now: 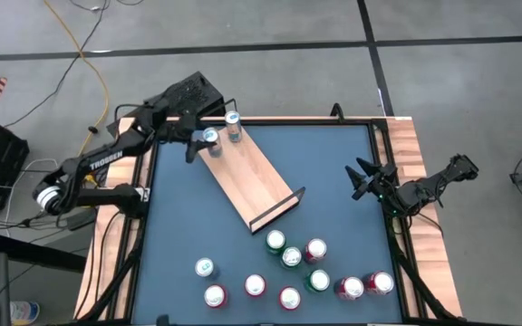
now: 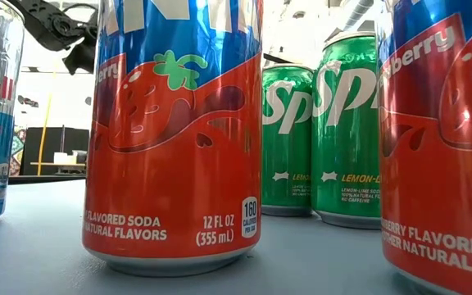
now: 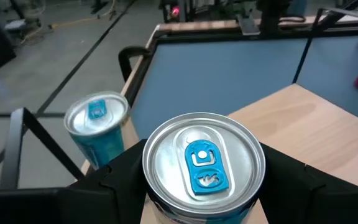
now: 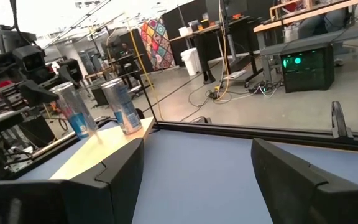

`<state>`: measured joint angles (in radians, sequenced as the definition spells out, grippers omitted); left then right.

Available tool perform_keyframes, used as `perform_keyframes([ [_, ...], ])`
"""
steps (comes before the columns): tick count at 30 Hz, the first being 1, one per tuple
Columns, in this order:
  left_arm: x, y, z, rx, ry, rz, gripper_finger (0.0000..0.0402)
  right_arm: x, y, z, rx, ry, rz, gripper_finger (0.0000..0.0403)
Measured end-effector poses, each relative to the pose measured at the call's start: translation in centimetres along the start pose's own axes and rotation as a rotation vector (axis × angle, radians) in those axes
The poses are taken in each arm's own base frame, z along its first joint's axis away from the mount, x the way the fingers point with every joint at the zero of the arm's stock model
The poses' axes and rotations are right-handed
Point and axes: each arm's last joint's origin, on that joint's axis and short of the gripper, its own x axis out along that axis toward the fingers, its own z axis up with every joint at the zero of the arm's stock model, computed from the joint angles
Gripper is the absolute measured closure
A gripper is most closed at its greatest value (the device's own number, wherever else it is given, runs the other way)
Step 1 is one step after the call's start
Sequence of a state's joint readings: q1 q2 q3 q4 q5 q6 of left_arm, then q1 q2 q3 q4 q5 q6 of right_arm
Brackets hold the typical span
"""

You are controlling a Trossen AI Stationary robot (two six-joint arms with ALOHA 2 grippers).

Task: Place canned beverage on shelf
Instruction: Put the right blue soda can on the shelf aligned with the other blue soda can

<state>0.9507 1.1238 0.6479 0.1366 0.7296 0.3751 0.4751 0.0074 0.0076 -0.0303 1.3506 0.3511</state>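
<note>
The left gripper (image 1: 205, 138) pinches a slim blue-tabbed can (image 3: 199, 160) between its fingers, holding it over the far end of the shelf (image 1: 247, 177), which lies slantwise across the far-left part of the table (image 1: 333, 172). A second can (image 1: 233, 121) already stands on that same end, just beside the held one, near the far edge. The likeliest mishap, as I judge it, is a knock: the two cans are close, so spreading the fingers or drawing the arm away could brush the standing can and tip it over the board's end or off the table's far edge. Setting the held can down tilted could topple it too, since it is narrow. The right gripper (image 1: 362, 179) waits near the right edge, fingers spread and empty, well apart from the shelf. A cluster of red and green cans (image 1: 290, 257) stands along the near edge, well clear of the work; nothing lies between them and the shelf's near rail (image 1: 277, 210).
</note>
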Motion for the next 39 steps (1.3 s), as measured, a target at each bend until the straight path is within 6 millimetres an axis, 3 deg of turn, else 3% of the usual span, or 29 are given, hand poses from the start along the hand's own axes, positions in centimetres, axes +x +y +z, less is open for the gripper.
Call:
perform_keyframes([
  [13, 2.2, 1.7, -2.4, 0.008, -0.003, -0.059, 0.0170, 0.0, -0.1, 0.0, -0.001, -0.007, -0.021, 0.0121],
  [22, 2.4, 1.9, -2.4, 0.013, -0.014, -0.057, 0.0167, 0.0, -0.1, 0.0, -0.001, -0.007, -0.021, 0.0121],
  [39, 2.5, 1.8, -2.4, -0.018, 0.009, -0.012, 0.0119, 0.0, -0.1, 0.0, -0.001, -0.007, -0.020, 0.0121],
])
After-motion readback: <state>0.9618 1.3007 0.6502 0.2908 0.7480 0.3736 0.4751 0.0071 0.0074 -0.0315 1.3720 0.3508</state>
